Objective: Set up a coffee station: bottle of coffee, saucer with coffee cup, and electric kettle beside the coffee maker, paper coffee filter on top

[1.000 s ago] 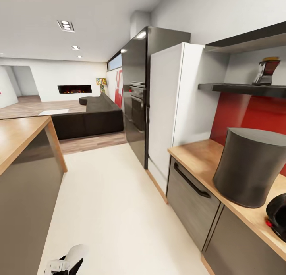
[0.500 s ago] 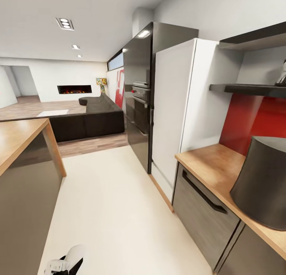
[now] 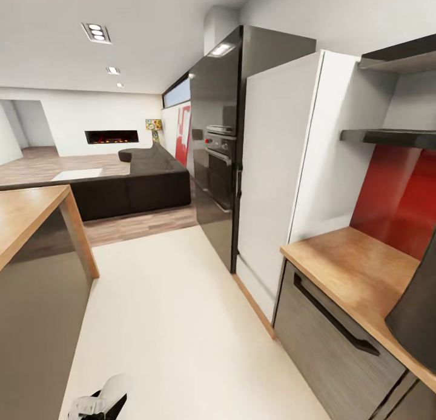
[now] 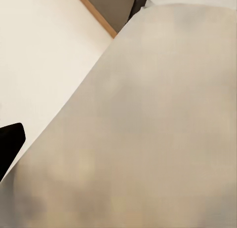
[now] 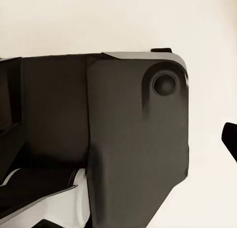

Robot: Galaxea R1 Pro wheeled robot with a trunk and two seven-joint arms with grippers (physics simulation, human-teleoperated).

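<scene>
The coffee maker stands on the countertop at the robot's right, so the right arm looks nearer; finger spread of both grippers cannot be told

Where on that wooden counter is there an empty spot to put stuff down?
The countertop is bare from its end by the tall white cabinet back to the red backsplash. Toward the picture's right edge, the dark coffee maker takes up the room. The lower black shelf above looks bare along its visible part.
</scene>
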